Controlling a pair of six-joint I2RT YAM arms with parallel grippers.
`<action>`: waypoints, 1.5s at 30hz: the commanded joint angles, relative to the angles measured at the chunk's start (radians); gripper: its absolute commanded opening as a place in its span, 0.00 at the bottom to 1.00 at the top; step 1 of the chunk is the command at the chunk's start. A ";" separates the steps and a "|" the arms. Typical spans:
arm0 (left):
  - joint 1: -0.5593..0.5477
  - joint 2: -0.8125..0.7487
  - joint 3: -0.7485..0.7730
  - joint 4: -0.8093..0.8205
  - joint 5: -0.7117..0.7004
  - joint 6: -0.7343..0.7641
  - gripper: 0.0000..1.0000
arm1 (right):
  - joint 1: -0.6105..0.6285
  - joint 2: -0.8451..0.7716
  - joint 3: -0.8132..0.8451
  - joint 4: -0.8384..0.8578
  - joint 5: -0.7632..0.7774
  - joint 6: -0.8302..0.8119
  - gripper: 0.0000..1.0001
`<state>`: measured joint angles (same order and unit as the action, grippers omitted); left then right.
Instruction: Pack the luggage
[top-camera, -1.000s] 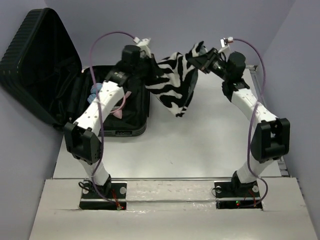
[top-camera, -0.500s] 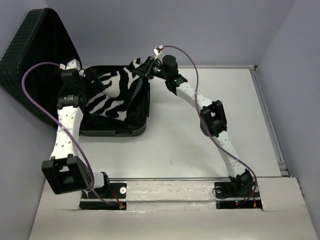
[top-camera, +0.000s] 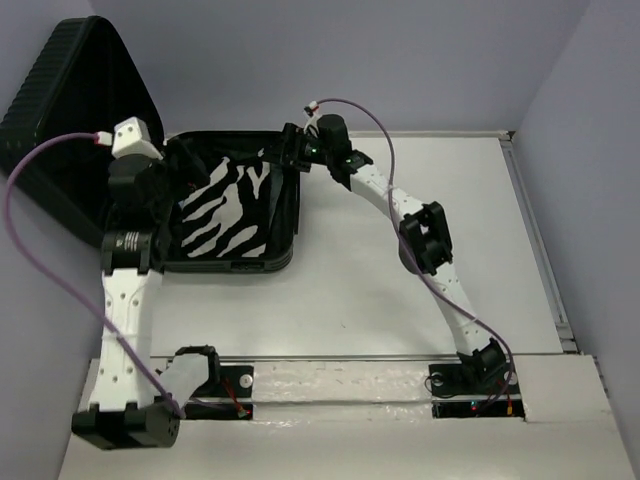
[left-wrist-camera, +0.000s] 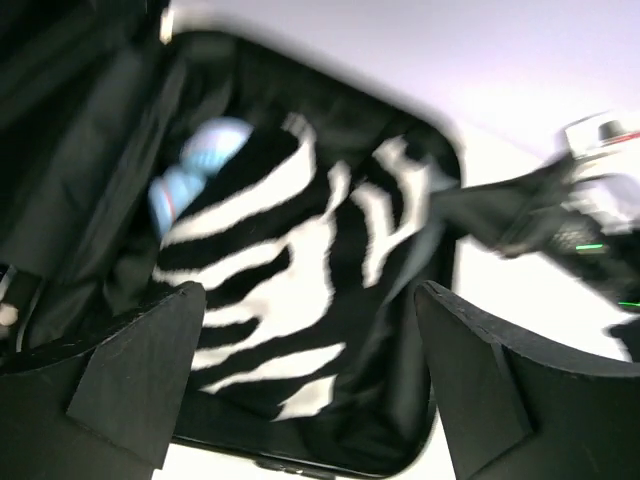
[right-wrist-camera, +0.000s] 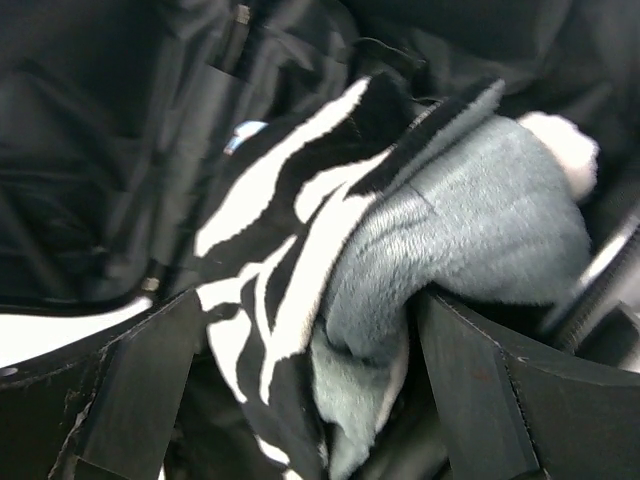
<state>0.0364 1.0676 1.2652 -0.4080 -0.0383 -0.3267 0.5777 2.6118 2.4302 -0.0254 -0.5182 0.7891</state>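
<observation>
Zebra cloth (top-camera: 228, 210) lies in the open luggage (top-camera: 60, 110); my left gripper (left-wrist-camera: 310, 300) above it, jaws wide, empty; my right gripper (right-wrist-camera: 310, 310) wide around its corner.

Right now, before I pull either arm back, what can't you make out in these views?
1. Top external: anything under the zebra-striped cloth in the luggage; the cloth covers it.
2. Left wrist: motion blur; the light blue items beside the cloth can't be identified.
3. Right wrist: the cloth's fold sits between the right gripper's open fingers; contact is unclear.
4. Top external: the left gripper's fingers, lost against the black lining.
</observation>
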 joint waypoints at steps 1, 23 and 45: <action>-0.015 -0.187 -0.006 -0.041 -0.185 0.003 0.99 | 0.037 -0.159 0.038 -0.228 0.122 -0.230 1.00; 0.043 -0.201 -0.244 0.285 -1.063 0.207 0.96 | 0.051 -0.923 -1.040 0.012 0.310 -0.468 0.89; 0.168 0.158 -0.072 0.377 -1.068 0.333 0.06 | 0.051 -0.811 -1.148 0.114 0.175 -0.419 0.97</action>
<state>0.2062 1.2297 1.1542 -0.0578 -1.1259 0.0090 0.6281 1.7996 1.2594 0.0231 -0.3248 0.3588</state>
